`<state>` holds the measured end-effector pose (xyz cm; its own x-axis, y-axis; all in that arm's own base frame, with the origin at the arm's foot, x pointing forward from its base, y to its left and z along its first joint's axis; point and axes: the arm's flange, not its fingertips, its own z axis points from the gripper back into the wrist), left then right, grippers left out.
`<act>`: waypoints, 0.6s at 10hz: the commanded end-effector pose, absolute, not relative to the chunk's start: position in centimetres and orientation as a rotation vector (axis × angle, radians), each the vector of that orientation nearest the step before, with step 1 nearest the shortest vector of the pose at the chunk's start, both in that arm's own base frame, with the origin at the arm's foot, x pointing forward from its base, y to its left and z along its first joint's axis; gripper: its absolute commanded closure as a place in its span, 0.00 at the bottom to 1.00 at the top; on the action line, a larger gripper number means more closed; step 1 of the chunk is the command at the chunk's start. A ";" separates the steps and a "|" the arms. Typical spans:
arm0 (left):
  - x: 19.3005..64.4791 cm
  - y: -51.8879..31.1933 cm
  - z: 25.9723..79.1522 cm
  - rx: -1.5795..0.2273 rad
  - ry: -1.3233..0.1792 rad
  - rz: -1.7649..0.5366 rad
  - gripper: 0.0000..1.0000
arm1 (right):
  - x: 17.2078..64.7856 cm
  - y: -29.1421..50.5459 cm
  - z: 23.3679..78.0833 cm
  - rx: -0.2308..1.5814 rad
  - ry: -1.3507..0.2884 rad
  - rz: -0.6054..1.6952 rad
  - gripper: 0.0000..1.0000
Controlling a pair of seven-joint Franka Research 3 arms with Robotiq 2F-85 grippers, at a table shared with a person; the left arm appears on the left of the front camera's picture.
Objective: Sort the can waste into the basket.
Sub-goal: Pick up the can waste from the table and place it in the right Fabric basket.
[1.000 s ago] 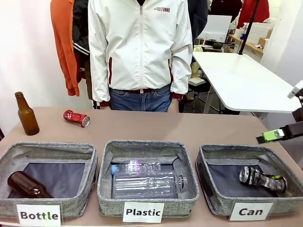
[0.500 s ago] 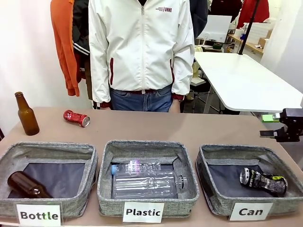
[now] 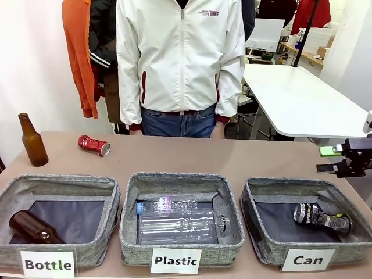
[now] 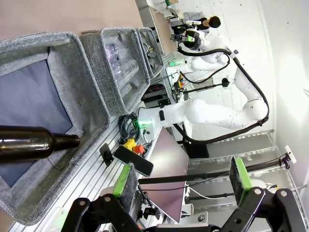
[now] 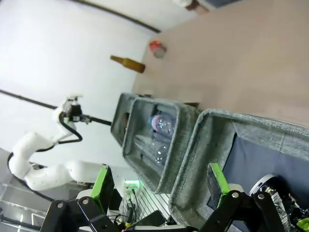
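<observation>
You have 1 black can (image 3: 321, 219) inside the Can basket (image 3: 263, 249) | 1 red can (image 3: 93, 145) on the table (image 3: 232, 157), far left | right gripper (image 3: 326, 160) apart, empty, over the basket's far-right corner | left gripper (image 4: 183, 176) apart, empty.

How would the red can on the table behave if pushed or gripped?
The red can lies on its side, so a push may roll it, though unevenly because of its dents. It looks thin and crushed: probably light, and likely to buckle further under a firm squeeze.
</observation>
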<state>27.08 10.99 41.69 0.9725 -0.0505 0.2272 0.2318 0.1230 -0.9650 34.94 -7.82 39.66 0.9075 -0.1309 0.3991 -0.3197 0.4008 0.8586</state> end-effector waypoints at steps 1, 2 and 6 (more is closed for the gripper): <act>26.8 11.1 42.0 -1.441 -0.138 -0.199 0.00 | 34.8 -8.1 39.7 1.162 -0.453 0.148 0.00; 26.8 11.1 42.0 -1.441 -0.138 -0.199 0.00 | 34.8 -8.1 39.7 1.162 -0.453 0.148 0.00; 26.8 11.1 42.0 -1.441 -0.138 -0.199 0.00 | 34.8 -8.1 39.7 1.162 -0.453 0.148 0.00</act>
<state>27.08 10.99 41.69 0.9725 -0.0505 0.2272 0.2318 0.1230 -0.9650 34.88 -7.97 39.65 0.9072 -0.1322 0.3995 -0.3190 0.4028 0.8579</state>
